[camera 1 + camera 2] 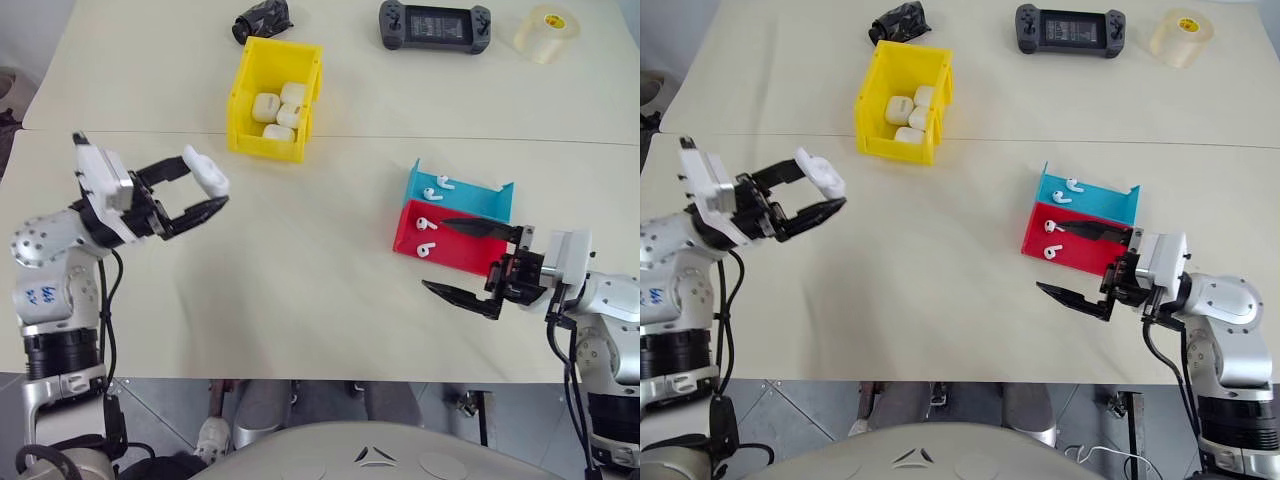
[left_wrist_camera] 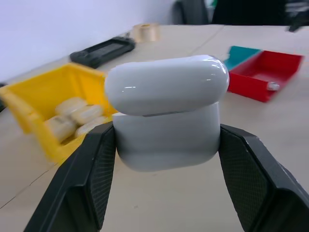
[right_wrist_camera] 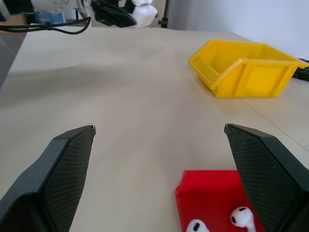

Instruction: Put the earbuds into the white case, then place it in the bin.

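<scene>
My left gripper is shut on a white case, held above the table's left side; the left wrist view shows the case clamped between both black fingers, lid up. The yellow bin stands at the back with several white cases inside. Earbuds lie in the red tray, two there, and others in the blue tray behind it. My right gripper is open with nothing in it, its upper finger over the red tray's far part.
A black game controller, a roll of clear tape and a small black object lie along the far side of the table. A seam crosses the tabletop under the front part of the bin.
</scene>
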You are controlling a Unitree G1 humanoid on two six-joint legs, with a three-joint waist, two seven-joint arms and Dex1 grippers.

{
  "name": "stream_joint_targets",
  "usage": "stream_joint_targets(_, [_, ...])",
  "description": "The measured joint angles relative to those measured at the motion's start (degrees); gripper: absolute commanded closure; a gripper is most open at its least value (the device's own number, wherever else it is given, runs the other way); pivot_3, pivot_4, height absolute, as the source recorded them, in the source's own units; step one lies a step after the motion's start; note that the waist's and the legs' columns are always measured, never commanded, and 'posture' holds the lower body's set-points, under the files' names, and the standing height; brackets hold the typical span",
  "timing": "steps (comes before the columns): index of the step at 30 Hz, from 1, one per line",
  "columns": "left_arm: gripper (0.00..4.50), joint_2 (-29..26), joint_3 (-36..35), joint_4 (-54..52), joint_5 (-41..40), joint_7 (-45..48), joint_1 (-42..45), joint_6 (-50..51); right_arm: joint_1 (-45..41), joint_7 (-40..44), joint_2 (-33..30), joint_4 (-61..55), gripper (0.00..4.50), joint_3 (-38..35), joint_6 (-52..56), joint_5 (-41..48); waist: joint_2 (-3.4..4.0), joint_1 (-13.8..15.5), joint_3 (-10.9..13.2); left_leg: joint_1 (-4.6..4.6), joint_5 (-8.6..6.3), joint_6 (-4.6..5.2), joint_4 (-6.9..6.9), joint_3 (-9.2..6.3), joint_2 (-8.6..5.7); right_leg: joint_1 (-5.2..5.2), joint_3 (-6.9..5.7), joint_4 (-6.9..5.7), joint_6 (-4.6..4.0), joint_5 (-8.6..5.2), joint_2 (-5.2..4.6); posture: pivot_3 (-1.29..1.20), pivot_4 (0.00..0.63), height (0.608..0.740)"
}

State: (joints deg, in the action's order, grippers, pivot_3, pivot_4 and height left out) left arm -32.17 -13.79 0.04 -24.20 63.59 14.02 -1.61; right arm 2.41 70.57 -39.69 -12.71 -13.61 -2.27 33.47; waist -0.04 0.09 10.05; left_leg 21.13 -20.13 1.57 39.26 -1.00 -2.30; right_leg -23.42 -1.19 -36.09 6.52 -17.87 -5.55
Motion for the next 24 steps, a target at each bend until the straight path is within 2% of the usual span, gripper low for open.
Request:
stream_joint_targets(3, [1.64,3.67,4.08,-0.80,2.69,0.99,-3.35,-8.84,1.48,0.08,-2.06,-0.03,0.00,-2.88,0.09,0.09,0.00,0.22,0.00,0.02,0.00,0.01,0.00,0.00,0.00,0.01,-0.02,0.08,0.01,0.01,0.00,0.00,0.150,0.740])
stream_joint_targets(9, [1.64,8.53,10.12,-1.06,6.32,0.88,-8.25,-19.99,5.44,0.00,-4.02,-1.16,0.00,-6.85,1.14,0.74,0.09,0.70,-0.06,0.00,-0.01,0.03,-0.02,0.05,0.00,0.04,0.01,0.12,0.03,0.02,0.01,0.00,0.150,0.740])
stream_joint_targets(14, [1.64,13.14,15.49,-1.01,8.32,-0.75,-8.95,-23.42,7.57,-0.07,-4.96,-3.01,0.00,-9.30,1.80,1.26,0.11,1.28,-0.07,-0.03,0.01,0.02,-0.02,0.05,0.02,0.06,0.00,0.12,0.04,0.02,0.02,0.00,0.150,0.740])
stream_joint_targets(18, [1.64,19.12,20.22,0.15,8.61,-2.53,-4.45,-24.02,10.88,-0.10,-8.81,-5.55,0.00,-11.54,5.52,1.33,0.12,1.68,-0.08,0.02,0.01,0.11,0.00,0.05,-0.08,0.07,0.00,0.13,0.11,0.06,-0.02,0.00,0.150,0.740])
stream_joint_targets(24, [1.64,20.12,23.65,0.87,6.65,-1.33,-2.13,-24.03,14.67,-0.19,-15.44,-7.62,0.00,-15.72,11.60,-0.83,0.09,1.25,-0.10,-0.01,0.02,0.11,-0.02,0.12,0.00,0.07,0.02,0.15,0.12,0.07,0.07,0.00,0.150,0.740])
